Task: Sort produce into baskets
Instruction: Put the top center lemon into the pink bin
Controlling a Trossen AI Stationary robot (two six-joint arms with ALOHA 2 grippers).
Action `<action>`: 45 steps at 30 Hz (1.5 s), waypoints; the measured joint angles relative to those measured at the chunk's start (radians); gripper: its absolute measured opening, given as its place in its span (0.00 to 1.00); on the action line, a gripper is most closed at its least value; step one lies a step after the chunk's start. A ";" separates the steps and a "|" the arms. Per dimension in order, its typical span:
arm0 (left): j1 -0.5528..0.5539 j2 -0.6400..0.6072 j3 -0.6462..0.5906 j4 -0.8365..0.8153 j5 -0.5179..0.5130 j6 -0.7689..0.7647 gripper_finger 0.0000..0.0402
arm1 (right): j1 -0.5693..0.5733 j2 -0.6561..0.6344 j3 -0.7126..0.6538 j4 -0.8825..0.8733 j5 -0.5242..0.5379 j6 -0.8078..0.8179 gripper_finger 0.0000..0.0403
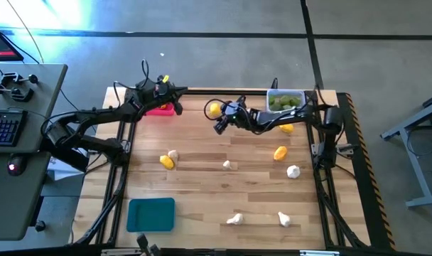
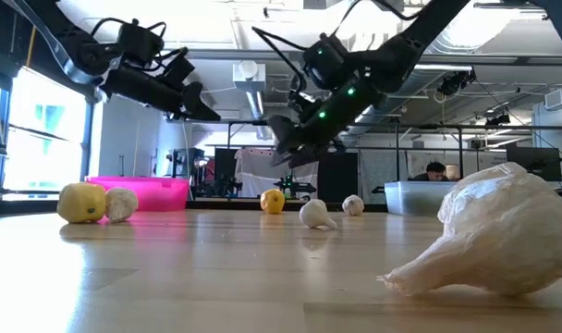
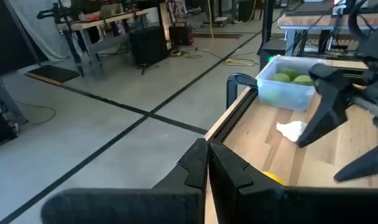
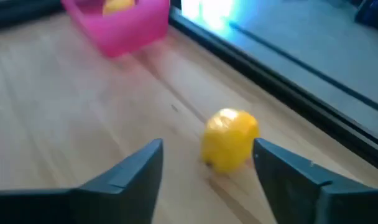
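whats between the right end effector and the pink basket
One yellow lemon on bare wood, just ahead of the open right end effector, with the pink basket farther on. The right wrist view shows it; the high view agrees.

I count 3 baskets: 1 pink basket [image 1: 161,109], 1 clear basket [image 1: 285,101] and 1 teal basket [image 1: 151,215]. On the table [image 1: 202,185] lie 4 lemons I can see: [image 1: 214,109], [image 1: 167,162], [image 1: 280,152], [image 1: 286,129]. There are 6 garlic bulbs: [image 1: 173,153], [image 1: 227,165], [image 1: 293,171], [image 1: 234,219], [image 1: 284,219]. Limes [image 1: 283,103] fill my clear basket; I cannot count them exactly.
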 joint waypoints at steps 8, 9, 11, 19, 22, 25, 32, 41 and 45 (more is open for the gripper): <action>-0.005 0.000 0.000 -0.001 -0.001 -0.007 0.00 | 0.005 0.079 0.001 0.135 0.130 0.061 0.71; -0.005 0.000 0.000 -0.002 -0.001 -0.006 0.00 | 0.005 0.088 0.001 0.141 0.152 0.073 0.71; -0.005 0.000 0.000 -0.001 -0.001 -0.006 0.00 | 0.005 0.111 0.001 0.160 0.177 0.094 0.71; -0.005 0.000 0.000 -0.002 -0.001 -0.005 0.00 | 0.020 0.177 0.002 0.241 0.225 0.091 0.72; -0.005 0.000 0.000 -0.002 -0.001 -0.005 0.00 | 0.023 0.190 0.002 0.280 0.227 0.091 0.72; -0.005 0.000 0.000 -0.002 -0.001 -0.005 0.00 | 0.022 0.207 0.002 0.289 0.233 0.091 0.72; -0.005 0.000 0.001 -0.002 -0.001 -0.004 0.00 | 0.008 0.251 0.012 0.310 0.209 0.085 0.72; -0.005 0.000 0.001 -0.003 -0.001 -0.004 0.00 | 0.046 0.243 0.224 -0.042 0.222 -0.038 0.70; -0.005 0.000 0.001 -0.004 -0.001 -0.004 0.00 | 0.060 0.225 0.326 -0.262 0.298 -0.114 0.63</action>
